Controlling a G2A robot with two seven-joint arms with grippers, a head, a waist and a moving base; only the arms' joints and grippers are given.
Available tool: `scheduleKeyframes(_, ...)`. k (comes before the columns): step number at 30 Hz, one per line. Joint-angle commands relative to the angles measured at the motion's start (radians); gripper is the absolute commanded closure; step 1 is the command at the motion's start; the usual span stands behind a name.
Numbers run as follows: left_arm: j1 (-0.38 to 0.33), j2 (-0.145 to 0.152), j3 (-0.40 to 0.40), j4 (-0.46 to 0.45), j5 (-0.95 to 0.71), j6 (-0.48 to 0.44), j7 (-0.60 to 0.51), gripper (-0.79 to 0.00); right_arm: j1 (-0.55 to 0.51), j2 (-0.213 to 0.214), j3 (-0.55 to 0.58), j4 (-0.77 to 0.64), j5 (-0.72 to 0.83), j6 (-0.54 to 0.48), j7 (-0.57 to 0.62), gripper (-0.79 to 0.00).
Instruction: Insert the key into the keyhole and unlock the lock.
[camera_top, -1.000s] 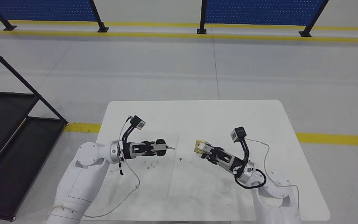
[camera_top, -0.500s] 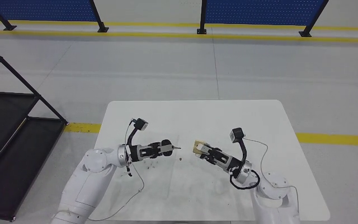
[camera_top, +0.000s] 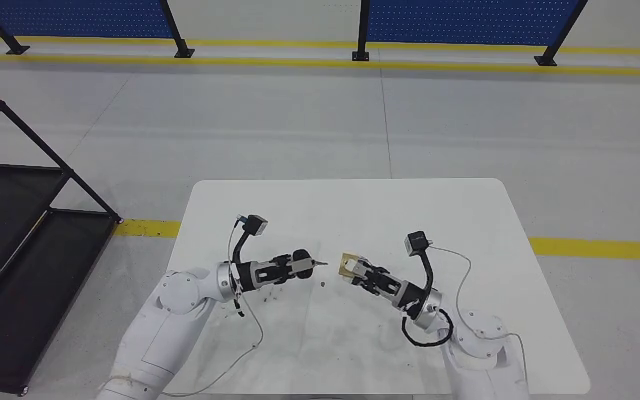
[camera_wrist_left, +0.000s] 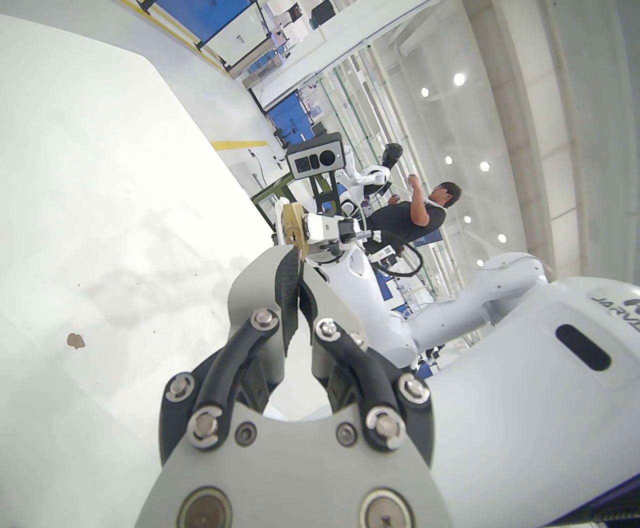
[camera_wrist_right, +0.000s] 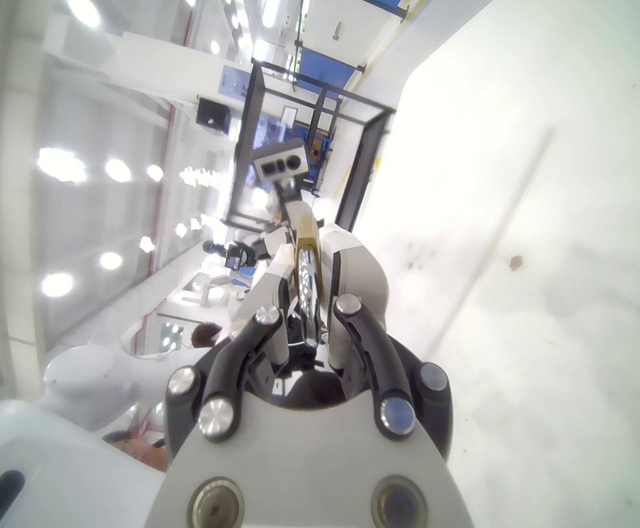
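Lock (camera_top: 349, 264) gripped in right pincer (camera_top: 357, 270) — key (camera_top: 316, 264) near.

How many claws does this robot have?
2. Both are over the middle of the table. The left gripper pinches the key, and the right gripper faces it, holding the lock.

The key (camera_top: 316, 264) is mostly hidden inside the left pincer (camera_wrist_left: 296, 265); its teeth indiscernible.

Left gripper (camera_top: 304, 264) and right gripper (camera_top: 358, 269), both clamped, face each other closely.
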Motion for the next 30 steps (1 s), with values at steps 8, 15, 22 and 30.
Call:
scheduleKeyframes(8,-0.002,0.006,0.015,-0.005,-0.063,0.052,-0.025,0.000,0.034,0.016,-0.021,0.055,0.137,0.039,0.073,0.000)
scheduleKeyframes(15,0.020,0.013,0.006,-0.042,-0.085,0.143,-0.009,0.000,0.056,0.031,-0.021,0.071,0.185,0.073,0.089,0.000)
scheduleKeyframes(22,0.040,0.021,-0.004,-0.084,-0.117,0.230,-0.016,0.000,0.063,0.050,-0.011,0.024,0.163,0.131,0.097,0.000)
scheduleKeyframes(30,0.046,0.027,-0.011,-0.101,-0.123,0.306,-0.011,0.000,0.084,0.071,0.005,-0.018,0.167,0.234,0.126,0.000)
